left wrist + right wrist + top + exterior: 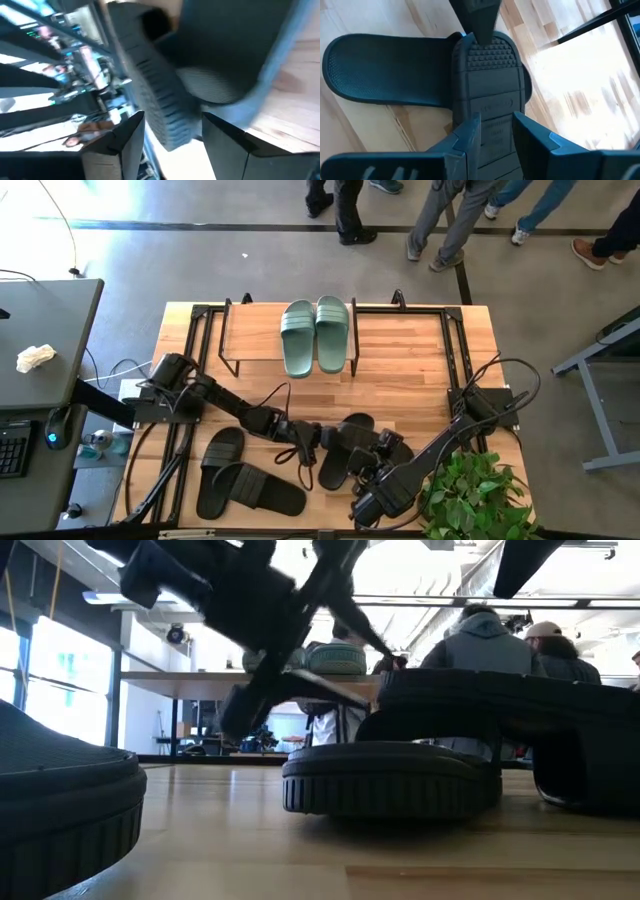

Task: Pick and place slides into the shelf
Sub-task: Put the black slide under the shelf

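Note:
The sage-green pair (315, 335) lies on the shelf (250, 330) at the table's far side. One black pair (240, 475) lies flat at the near left. Near the middle, one black slide (385, 70) lies on the table. The other black slide (487, 75) is raised over it between both grippers. My left gripper (305, 442) is at that slide's far end and my right gripper (367, 465) is at its near part. In the low view the raised slide (510, 700) shows level above the flat one (390, 780). My left gripper is part open around the raised black slide's end rim (170, 125), with the ribbed edge of the sole between the two fingers. One fingertip (475, 22) rests on top of that end. My right gripper is shut on the same slide's middle part (492, 112), coming slanting from the near side along its length. Its own fingers hide the place of contact. The slide sits roughly level, clear of the table.
A potted plant (475, 495) stands at the near right corner. Black metal frames (455, 350) border the tabletop's left and right sides. People walk on the floor beyond the far edge (440, 220). A grey desk (40, 350) stands left of the table.

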Controlling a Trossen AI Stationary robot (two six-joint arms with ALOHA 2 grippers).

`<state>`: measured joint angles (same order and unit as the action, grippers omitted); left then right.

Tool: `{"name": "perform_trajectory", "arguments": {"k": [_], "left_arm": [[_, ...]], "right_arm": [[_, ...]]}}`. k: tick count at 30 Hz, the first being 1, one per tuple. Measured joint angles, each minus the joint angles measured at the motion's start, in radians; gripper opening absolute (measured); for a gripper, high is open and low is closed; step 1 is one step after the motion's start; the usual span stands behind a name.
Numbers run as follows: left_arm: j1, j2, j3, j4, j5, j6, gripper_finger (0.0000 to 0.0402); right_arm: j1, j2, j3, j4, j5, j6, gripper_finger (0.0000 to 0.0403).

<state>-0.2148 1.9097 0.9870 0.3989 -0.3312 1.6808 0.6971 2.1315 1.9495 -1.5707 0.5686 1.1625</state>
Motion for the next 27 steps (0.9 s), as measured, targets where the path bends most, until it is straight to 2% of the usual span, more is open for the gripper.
{"name": "perform_trajectory", "arguments": {"k": [7, 14, 18, 24, 27], "left_arm": [[0.007, 0.011, -0.003, 0.043, 0.006, -0.008, 0.0169], [0.02, 0.01, -0.003, 0.057, 0.057, -0.067, 0.0141], [0.019, 0.01, -0.003, 0.091, 0.059, -0.097, 0.0112], [0.019, 0.01, -0.003, 0.1, 0.043, -0.235, 0.0048], [0.018, 0.01, -0.003, 0.1, 0.028, -0.293, 0.0038]], "right_arm": [[0.0, 0.0, 0.0, 0.0, 0.005, 0.0, 0.0103], [0.001, 0.0, 0.0, 0.0, 0.02, 0.008, 0.0103], [0.001, 0.0, 0.0, 0.0, 0.026, 0.008, 0.0103], [0.006, 0.0, 0.0, 0.0, 0.049, 0.008, 0.0103], [0.013, 0.0, 0.0, 0.0, 0.092, 0.008, 0.0103]]}}
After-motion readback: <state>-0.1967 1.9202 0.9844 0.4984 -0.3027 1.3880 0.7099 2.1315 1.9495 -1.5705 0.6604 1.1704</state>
